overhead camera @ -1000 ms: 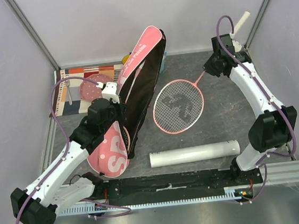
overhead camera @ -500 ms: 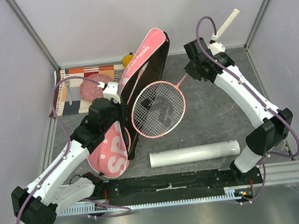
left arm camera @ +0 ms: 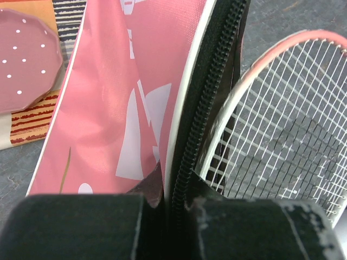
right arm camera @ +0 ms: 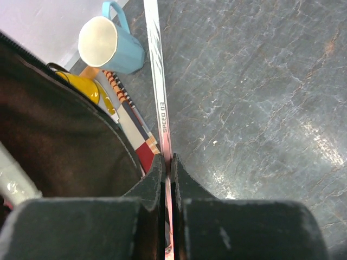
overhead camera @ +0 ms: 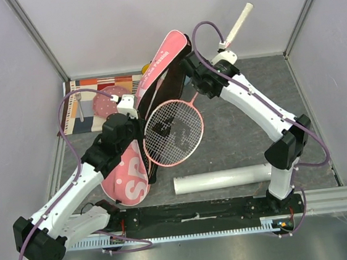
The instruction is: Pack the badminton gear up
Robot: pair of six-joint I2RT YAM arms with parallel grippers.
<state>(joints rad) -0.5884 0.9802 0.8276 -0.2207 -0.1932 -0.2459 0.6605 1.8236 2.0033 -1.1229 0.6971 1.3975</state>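
Note:
The pink SPORT racket bag (overhead camera: 130, 175) lies slanted left of centre, its black zipped side open. My left gripper (overhead camera: 128, 114) is shut on the bag's zipper edge (left arm camera: 211, 81) and holds it up; the pink cover (left arm camera: 119, 97) is to its left. My right gripper (overhead camera: 197, 87) is shut on the thin shaft (right arm camera: 160, 97) of a pink-framed racket. Its head (overhead camera: 174, 133) hangs over the bag's open side and its white handle (overhead camera: 239, 20) points to the back right. A long white tube (overhead camera: 225, 178) lies at the front. A white wrapped piece (right arm camera: 13, 176) shows inside the bag. No shuttlecocks are in view.
A pink dotted plate (overhead camera: 105, 101) sits on a striped placemat (overhead camera: 88, 88) at the back left. A blue mug (right arm camera: 111, 46) and a yellow mug (right arm camera: 81, 86) stand behind the bag's top end. Grey walls close in the table.
My right arm has swung the racket left and lifted it; its head went from the table's middle to over the bag's open side. My left gripper has kept its hold on the bag.

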